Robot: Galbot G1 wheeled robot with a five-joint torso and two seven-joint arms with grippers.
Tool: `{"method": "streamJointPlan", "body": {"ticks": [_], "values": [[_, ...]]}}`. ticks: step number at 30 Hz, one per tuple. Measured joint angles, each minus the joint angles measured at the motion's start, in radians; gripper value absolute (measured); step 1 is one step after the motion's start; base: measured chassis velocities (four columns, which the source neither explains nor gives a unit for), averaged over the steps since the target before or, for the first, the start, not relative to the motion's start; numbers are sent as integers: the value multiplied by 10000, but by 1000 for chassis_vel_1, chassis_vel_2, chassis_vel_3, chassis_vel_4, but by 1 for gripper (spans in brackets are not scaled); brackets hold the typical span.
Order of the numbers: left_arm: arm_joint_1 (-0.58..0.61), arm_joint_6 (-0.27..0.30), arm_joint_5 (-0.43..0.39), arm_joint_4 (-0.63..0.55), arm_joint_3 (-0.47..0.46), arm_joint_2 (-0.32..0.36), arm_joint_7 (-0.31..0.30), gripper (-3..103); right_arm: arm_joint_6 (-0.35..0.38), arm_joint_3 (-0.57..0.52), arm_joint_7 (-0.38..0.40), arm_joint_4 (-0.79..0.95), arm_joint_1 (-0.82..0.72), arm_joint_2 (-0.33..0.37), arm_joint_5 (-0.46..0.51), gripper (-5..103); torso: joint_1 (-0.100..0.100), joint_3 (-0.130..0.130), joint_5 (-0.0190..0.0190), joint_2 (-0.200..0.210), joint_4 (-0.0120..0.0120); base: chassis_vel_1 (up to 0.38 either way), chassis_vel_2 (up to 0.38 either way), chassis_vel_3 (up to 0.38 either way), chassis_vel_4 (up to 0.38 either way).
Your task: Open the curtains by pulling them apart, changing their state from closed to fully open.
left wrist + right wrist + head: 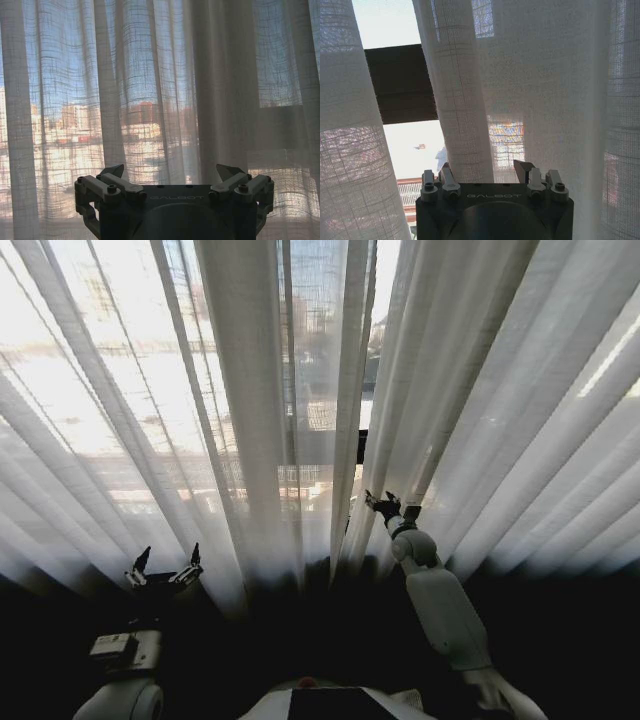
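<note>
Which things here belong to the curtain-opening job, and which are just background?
Job:
- curtains, barely parted at the centre
- right hand, open, up against a pleat near the gap
- left hand, open, low before the left panel

Background:
- dark window frame bar
- buildings outside

Before us hang the curtains (250, 420), a narrow gap just right of centre. Our left gripper (165, 568) sits low, near the left panel; our right gripper (390, 506) reaches farther, at the gap's right edge.
</note>
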State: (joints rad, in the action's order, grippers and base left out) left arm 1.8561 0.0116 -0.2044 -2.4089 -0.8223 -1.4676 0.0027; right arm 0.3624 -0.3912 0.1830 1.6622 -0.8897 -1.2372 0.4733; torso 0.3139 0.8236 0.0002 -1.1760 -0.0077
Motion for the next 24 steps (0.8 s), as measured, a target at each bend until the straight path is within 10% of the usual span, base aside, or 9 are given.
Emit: {"method": "streamJointPlan", "body": {"ticks": [15, 24], "values": [[-9, 1, 4, 4, -36, 4, -1, 100, -16, 17, -33, 203, -117, -143, -42, 9, 1, 0, 0, 0, 0, 0, 0, 0, 0], [27, 12, 26, -20, 4, -4, -2, 100, -45, -48, -30, 397, -213, -90, -49, 0, 2, 0, 0, 0, 0, 0, 0, 0, 0]]}}
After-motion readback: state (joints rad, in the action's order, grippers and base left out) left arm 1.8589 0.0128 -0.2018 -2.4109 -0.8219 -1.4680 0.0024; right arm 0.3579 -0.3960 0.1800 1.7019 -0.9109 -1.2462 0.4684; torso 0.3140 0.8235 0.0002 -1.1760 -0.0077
